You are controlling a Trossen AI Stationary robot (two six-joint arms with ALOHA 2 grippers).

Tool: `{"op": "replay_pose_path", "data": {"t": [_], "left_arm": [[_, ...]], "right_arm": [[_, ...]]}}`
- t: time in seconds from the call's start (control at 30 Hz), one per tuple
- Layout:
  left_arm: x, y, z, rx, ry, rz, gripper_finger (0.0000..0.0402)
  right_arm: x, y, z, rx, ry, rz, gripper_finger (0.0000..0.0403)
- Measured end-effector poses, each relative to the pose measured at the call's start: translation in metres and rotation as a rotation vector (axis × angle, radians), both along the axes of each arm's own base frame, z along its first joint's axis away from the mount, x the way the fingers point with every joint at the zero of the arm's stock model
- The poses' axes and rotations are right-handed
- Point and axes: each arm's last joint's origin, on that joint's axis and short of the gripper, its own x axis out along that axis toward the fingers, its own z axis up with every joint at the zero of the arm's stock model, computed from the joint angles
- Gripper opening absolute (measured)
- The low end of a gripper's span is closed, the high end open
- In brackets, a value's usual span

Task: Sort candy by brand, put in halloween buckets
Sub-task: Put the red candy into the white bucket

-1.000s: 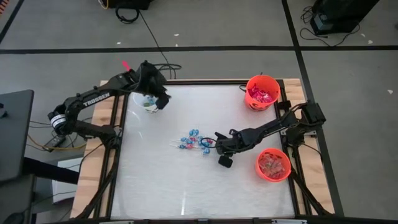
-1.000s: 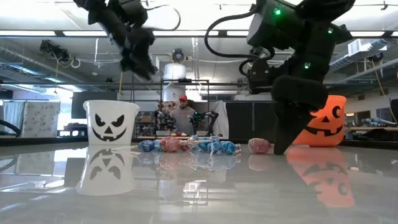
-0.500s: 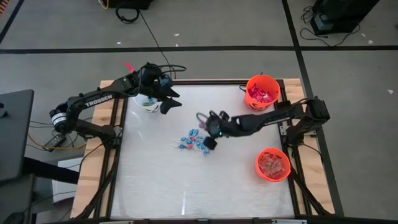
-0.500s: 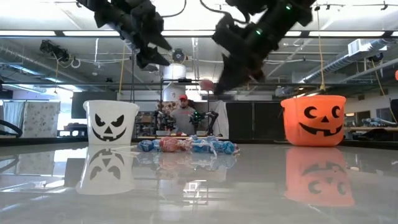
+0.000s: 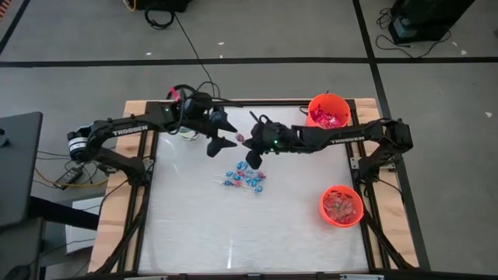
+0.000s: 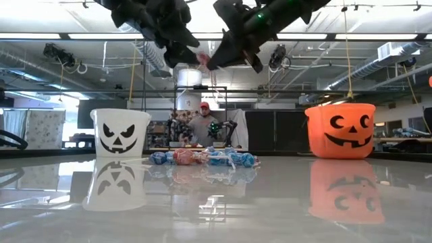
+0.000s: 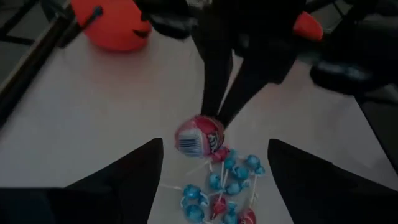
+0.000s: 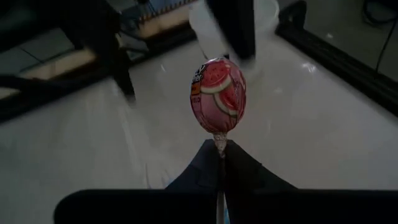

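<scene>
Here a pink lollipop (image 8: 217,94) is held up in mid-air between the two grippers, above the table (image 5: 194,225).

The sweet is judged light and rigid, its wrapper likely slick, its thin stick easily twisted; the stick just under the head is the better place to be gripped. The right gripper (image 5: 246,141) is pressed together on that stick, the head standing free beyond the fingertips. The left gripper (image 5: 226,134) is spread wide just beside it, nothing held, its fingers (image 7: 118,180) flanking the head without contact. The remaining blue-and-red candy (image 5: 243,179) is heaped mid-table below, the white bucket (image 6: 120,131) is set near the left arm, and the orange buckets (image 5: 327,114) are kept on the right.
</scene>
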Motion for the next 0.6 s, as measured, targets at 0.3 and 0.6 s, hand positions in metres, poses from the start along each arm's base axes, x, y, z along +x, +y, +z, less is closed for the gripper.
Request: {"op": "replay_pose_path", "data": {"t": [0.3, 0.6], "left_arm": [[0.017, 0.003, -0.010, -0.051, -0.019, 0.027, 0.0285], [0.015, 0.007, -0.010, -0.068, -0.017, 0.060, 0.0219]], "right_arm": [[0.002, -0.001, 0.004, -0.021, -0.040, 0.018, 0.0014], [0.003, -0.001, 0.005, -0.023, -0.045, 0.018, 0.0014]]}}
